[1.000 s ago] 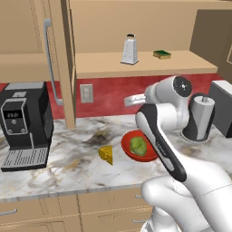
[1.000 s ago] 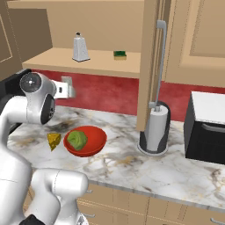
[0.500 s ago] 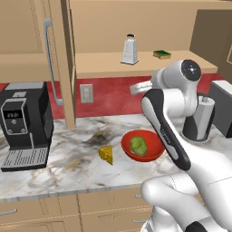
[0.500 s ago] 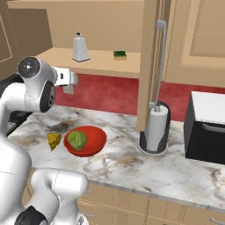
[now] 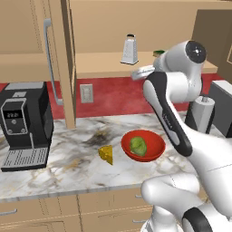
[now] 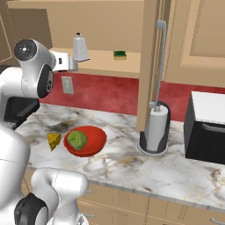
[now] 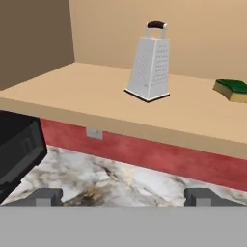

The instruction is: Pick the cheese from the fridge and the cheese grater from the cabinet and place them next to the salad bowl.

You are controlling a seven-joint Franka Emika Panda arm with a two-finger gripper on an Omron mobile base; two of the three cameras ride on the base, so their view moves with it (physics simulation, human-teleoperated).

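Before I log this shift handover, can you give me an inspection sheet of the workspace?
Surface: marbled white counter, dark smudge near the wall.
Job's things: silvery tapered box grater upright on the tan cabinet shelf; yellow cheese wedge on the counter beside the glossy red salad bowl.
Clutter: green-and-yellow sponge on the shelf.
Grippers: gripper open, empty, fingers short of the grater.
Cables: nothing seen.
Surroundings: black coffee machine, grey paper-towel roll.

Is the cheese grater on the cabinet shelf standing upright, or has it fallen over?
Upright. The cheese grater stands on its wide base on the cabinet shelf, with its dark handle at the top.
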